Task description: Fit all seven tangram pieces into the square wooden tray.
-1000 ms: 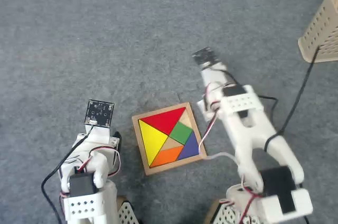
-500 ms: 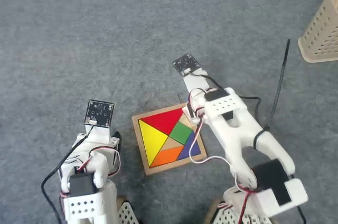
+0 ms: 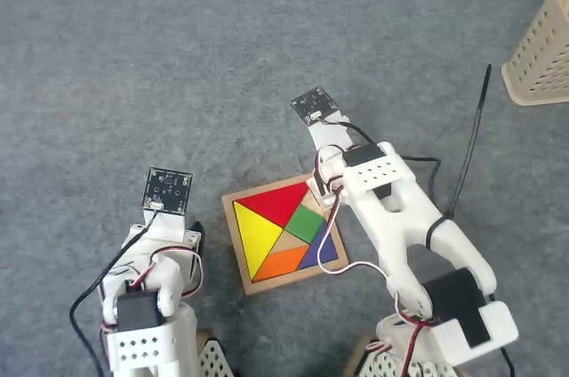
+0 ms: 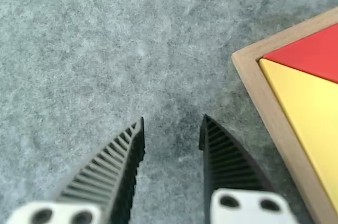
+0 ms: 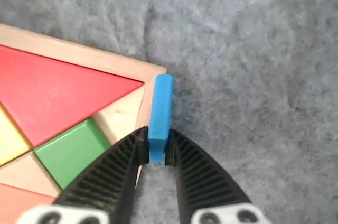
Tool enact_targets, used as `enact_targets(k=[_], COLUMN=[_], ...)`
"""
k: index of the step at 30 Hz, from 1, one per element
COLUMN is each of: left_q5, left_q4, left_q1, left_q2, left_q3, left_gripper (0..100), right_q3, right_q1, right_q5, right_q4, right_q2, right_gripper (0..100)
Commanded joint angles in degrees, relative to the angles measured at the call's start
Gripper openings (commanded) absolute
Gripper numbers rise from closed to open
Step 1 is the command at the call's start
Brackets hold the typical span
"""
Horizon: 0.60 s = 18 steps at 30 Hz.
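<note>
Tangram tray (image 5: 79, 55) sits on the grey tabletop (image 3: 178, 84) between the two arms, with red (image 5: 58, 92), green (image 5: 71, 150) and yellow (image 4: 306, 108) pieces already seated

- Change: a second ago the right arm stood off to the tray's outer side. It has since swung in over the tray's far corner and then barely shifted in the last half second
- Right tool (image 5: 156, 147) is clamped on the blue piece (image 5: 160, 110), held on edge and standing over the corner rim, just beside a bare wood gap (image 5: 124, 113) next to red and green
- Left tool (image 4: 172, 122) unmoved, jaws apart, over tabletop near the tray's other corner
- Meaning: carry looks finished and placement begins. Blue likely needs tipping flat into that gap
- Pale patch mid-tray: piece or bare wood, cannot tell
</note>
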Motion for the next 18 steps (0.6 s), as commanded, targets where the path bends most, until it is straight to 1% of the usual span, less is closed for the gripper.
enact_targets(k=[1, 18], left_q5=[-0.26, -0.26], left_q4=[0.26, 0.26], left_q1=[0.00, 0.00], left_q2=[-0.35, -0.35], left_q3=[-0.66, -0.66], left_gripper=[17, 17], right_q3=[-1.85, -1.76], right_q1=[-1.19, -3.12], right_q5=[-0.62, -0.26], right_q4=[0.75, 1.27], right_q2=[-3.74, -3.65], right_gripper=[0.6, 0.7])
